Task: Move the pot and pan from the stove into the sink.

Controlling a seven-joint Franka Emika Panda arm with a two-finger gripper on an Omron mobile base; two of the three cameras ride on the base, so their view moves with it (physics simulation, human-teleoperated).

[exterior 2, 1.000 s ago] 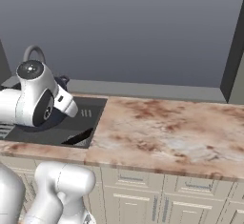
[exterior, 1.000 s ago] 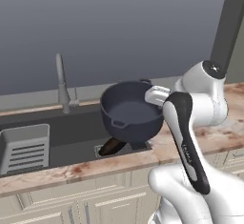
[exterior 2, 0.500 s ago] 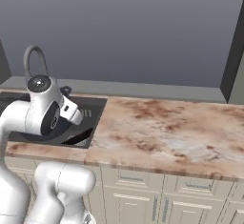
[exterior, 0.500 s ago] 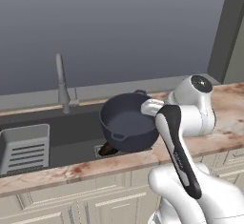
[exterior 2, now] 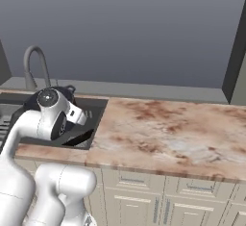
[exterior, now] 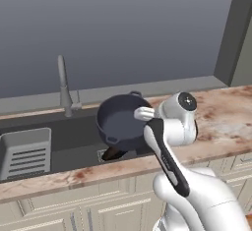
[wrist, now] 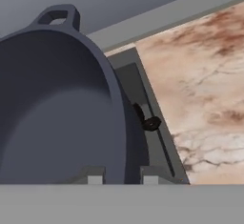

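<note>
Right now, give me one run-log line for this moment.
gripper: shut on pot rim | pot: tilted, held over sink | pan: in sink under pot | rack: left in sink

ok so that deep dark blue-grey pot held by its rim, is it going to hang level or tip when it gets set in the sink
The deep dark blue-grey pot probably wants to tip: the jaws pinch one side of its rim, so its weight hangs off-centre. It looks rigid and thick-walled, likely heavy for its size. Its flat base should settle steadily in the dark grey recessed sink, unless it lands on the dark frying pan.
</note>
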